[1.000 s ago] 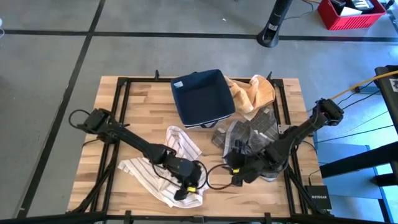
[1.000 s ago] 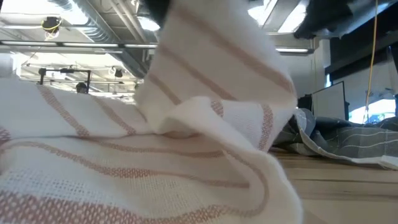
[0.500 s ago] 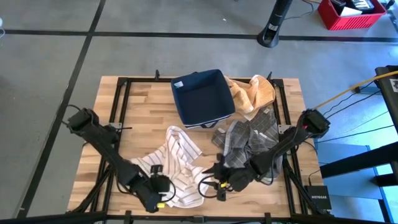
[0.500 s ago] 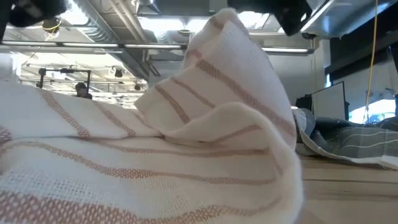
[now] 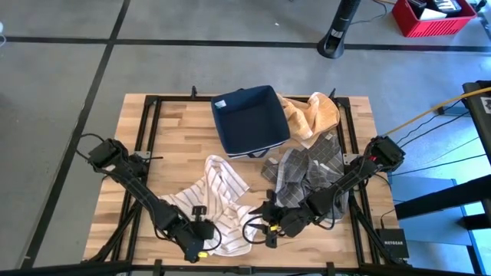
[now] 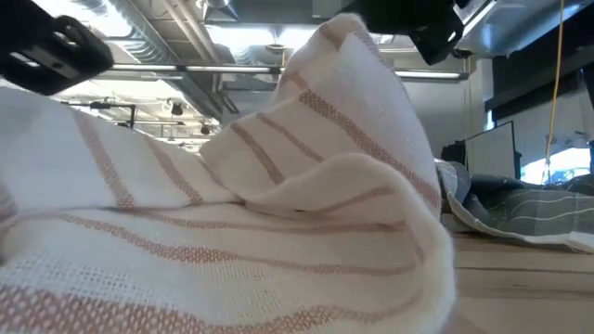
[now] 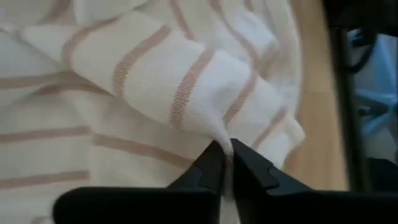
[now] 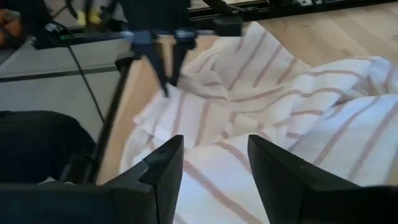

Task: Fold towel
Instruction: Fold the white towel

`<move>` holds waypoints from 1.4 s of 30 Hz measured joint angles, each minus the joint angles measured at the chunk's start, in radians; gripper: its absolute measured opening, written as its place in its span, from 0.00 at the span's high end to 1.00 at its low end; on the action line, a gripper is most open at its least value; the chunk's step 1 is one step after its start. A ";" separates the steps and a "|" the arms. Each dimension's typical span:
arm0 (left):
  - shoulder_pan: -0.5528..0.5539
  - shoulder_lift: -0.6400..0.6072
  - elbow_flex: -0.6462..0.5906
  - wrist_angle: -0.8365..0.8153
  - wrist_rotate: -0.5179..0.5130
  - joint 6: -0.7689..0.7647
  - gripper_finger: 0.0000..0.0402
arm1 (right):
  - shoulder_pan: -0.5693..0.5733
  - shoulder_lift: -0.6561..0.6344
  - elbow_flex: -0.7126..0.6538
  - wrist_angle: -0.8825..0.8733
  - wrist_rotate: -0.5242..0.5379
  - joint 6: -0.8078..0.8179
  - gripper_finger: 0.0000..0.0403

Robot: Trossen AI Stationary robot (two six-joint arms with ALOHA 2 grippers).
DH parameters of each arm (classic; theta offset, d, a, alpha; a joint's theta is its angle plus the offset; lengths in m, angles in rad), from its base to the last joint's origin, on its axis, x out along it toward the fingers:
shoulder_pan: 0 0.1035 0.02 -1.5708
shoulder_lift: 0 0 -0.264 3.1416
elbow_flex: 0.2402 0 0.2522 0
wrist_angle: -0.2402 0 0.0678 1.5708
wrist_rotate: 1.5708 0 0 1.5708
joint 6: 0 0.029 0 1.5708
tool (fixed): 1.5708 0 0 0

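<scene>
Left end effector (image 7: 227,163) pinches the striped towel (image 5: 211,201) at its near edge; right end effector (image 8: 211,163), fingers apart, hovers seemingly just over it.

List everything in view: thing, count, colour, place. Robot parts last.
Striped towel: one, white with tan stripes, crumpled at the table's front middle.
Grey towel: one, grey check, right of the striped towel.
Orange towel: one, orange-tan, bunched at the back right beside the bin.
Bin: one, dark blue, square, back middle.
Table: one, light wood with a black frame.
Red crate: one, on the floor at far right.
Black stand base: one, on the floor behind the table.
Left gripper: one, dark, shut on a pinched fold of the striped towel at its front left edge.
Right gripper: one, dark, open, at the striped towel's right edge.
</scene>
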 joint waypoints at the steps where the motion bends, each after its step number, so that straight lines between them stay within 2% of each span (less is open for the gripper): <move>1: 0.002 -0.001 0.008 -0.031 -0.013 0.004 0.97 | 0.000 0.000 0.000 0.018 -0.009 -0.007 0.55; 4: 0.013 -0.028 0.079 -0.175 -0.045 0.009 0.99 | 0.000 0.000 0.001 0.088 -0.055 -0.037 0.55; 7: 0.010 -0.085 0.181 -0.332 -0.137 0.010 0.99 | 0.000 0.000 0.035 0.103 -0.092 -0.077 0.55; 10: 0.009 -0.140 0.257 -0.408 -0.212 0.033 0.99 | 0.000 0.019 0.093 0.105 -0.098 -0.141 0.55; 13: 0.009 -0.190 0.296 -0.408 -0.241 0.057 0.99 | -0.004 0.063 0.155 0.015 -0.070 -0.216 0.55; 17: 0.006 -0.225 0.293 -0.431 -0.247 0.057 0.99 | -0.016 0.086 0.203 -0.205 0.009 -0.228 0.55; 21: 0.001 -0.226 0.294 -0.536 -0.262 0.007 0.99 | -0.017 0.082 0.205 -0.363 0.074 -0.132 0.55; 25: 0.004 -0.226 0.289 -0.583 -0.310 -0.040 0.99 | -0.033 0.107 0.186 -0.371 0.118 -0.063 0.55; 29: 0.006 -0.226 0.276 -0.580 -0.355 -0.043 0.99 | -0.082 0.189 0.167 -0.395 0.016 -0.020 0.55; 34: 0.021 -0.226 0.258 -0.583 -0.392 -0.046 0.98 | -0.099 0.224 0.175 -0.345 -0.154 0.010 0.55; 37: 0.037 -0.226 0.263 -0.611 -0.409 -0.037 0.98 | -0.088 0.229 0.172 -0.503 -0.228 0.058 0.55; 42: 0.043 -0.226 0.325 -0.697 -0.484 -0.036 0.99 | -0.037 0.217 0.177 -0.695 -0.234 0.120 0.55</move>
